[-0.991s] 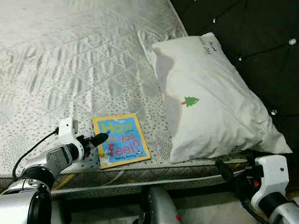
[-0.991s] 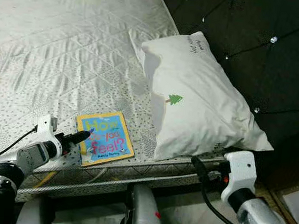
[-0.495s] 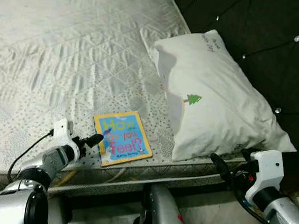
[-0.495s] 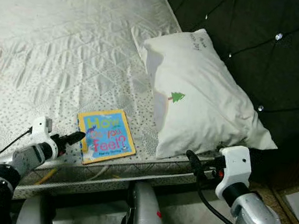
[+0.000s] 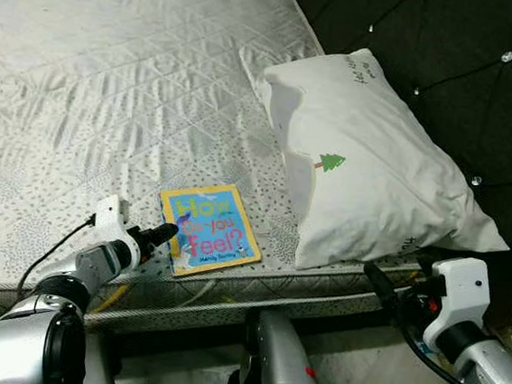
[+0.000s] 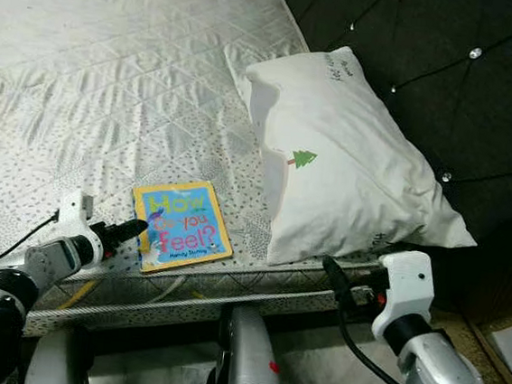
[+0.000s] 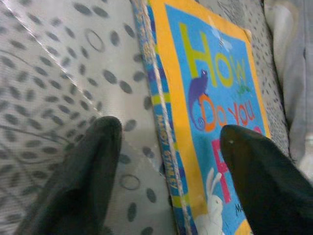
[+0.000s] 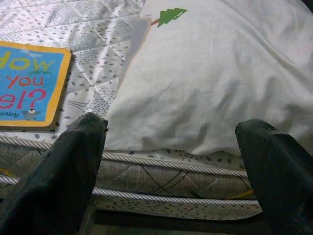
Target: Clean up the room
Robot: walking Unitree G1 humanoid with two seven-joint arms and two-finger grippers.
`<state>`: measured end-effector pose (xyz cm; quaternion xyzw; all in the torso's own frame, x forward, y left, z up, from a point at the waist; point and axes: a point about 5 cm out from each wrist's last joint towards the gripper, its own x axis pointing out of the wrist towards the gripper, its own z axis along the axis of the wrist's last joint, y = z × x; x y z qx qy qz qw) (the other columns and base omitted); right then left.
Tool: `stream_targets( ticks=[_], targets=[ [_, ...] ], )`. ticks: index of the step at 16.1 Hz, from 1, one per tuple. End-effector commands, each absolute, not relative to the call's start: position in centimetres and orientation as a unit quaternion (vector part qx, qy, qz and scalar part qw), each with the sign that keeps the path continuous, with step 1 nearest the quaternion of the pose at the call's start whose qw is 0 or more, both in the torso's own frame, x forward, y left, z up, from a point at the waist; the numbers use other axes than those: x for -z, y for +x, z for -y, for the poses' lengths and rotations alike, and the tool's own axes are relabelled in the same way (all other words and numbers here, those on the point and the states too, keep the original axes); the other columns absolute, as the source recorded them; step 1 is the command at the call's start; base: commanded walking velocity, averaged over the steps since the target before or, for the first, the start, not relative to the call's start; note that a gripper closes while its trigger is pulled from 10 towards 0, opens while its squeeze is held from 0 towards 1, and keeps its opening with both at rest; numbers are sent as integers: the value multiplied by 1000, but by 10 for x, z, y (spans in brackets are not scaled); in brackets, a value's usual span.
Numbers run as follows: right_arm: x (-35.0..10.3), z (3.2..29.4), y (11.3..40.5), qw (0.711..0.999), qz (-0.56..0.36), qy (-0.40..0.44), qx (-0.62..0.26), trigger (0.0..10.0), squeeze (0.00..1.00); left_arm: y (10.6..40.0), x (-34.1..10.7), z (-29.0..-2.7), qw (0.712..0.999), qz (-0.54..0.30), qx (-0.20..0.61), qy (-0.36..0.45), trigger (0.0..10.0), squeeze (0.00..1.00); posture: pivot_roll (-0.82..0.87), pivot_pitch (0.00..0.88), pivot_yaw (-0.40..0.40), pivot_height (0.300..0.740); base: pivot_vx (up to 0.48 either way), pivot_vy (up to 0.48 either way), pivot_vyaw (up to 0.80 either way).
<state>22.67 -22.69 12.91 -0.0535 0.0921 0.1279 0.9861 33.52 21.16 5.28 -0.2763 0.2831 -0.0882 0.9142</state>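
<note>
Bare quilted mattress, grey-dotted along the near edge. Children's board book reading "How Do You Feel?", yellow border and blue cover, flat on the mattress near its front edge, just beside the white pillow. Pillow printed with a small green tree, leaning against the dark tufted headboard.

Left gripper low over the mattress at the book's left edge, fingers spread: one finger over the fabric, the other above the cover, book's spine between them. Nothing grasped.

Right gripper in front of the mattress edge below the pillow, fingers wide apart, released, pointed at the pillow's lower corner.
</note>
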Motion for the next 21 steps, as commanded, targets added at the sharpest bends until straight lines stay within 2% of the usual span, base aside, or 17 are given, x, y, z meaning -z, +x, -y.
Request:
stream_targets(
  ticks=[1, 2, 3, 7, 8, 9, 10, 13, 21],
  targets=[
    [-130, 237, 224, 987, -95, -66, -113, 10000, 0, 337, -53, -201, 908, -298, 108, -273, 3686, 0, -332, 112, -128, 537, 0, 0, 0],
    [-130, 239, 223, 987, -94, -68, -110, 10000, 0, 338, -53, -196, 907, -300, 116, -273, 3725, 0, -334, 113, -128, 537, 0, 0, 0],
    [-131, 240, 222, 987, -94, -69, -109, 10000, 0, 338, -51, -189, 904, -311, 126, -267, 10000, 0, -339, 116, -128, 537, 0, 0, 0],
    [-134, 240, 222, 987, -90, -74, -108, 10000, 0, 338, -52, -182, 896, -318, 145, -274, 10000, 0, -349, 121, -125, 537, 0, 0, 0],
    [-134, 240, 222, 987, -90, -74, -107, 10000, 0, 337, -52, -180, 893, -320, 154, -276, 7804, 0, -349, 121, -125, 537, 0, 0, 0],
    [-135, 239, 222, 987, -89, -74, -107, 10000, 0, 337, -52, -178, 890, -323, 164, -278, 2157, 0, -355, 124, -120, 537, 0, 0, 0],
    [-135, 239, 222, 988, -89, -74, -107, 10000, 0, 336, -51, -178, 888, -325, 166, -280, 0, 0, -359, 125, -117, 537, 0, 0, 0],
    [-137, 235, 220, 988, -87, -76, -104, 10000, 0, 331, -46, -177, 880, -332, 174, -293, 0, 0, -368, 125, -113, 537, 0, 0, 0],
    [-151, 233, 228, 988, -80, -82, -102, 10000, 0, 327, -41, -185, 882, -334, 161, -290, 0, 0, -365, 129, -117, 537, 0, 0, 0]
  ],
)
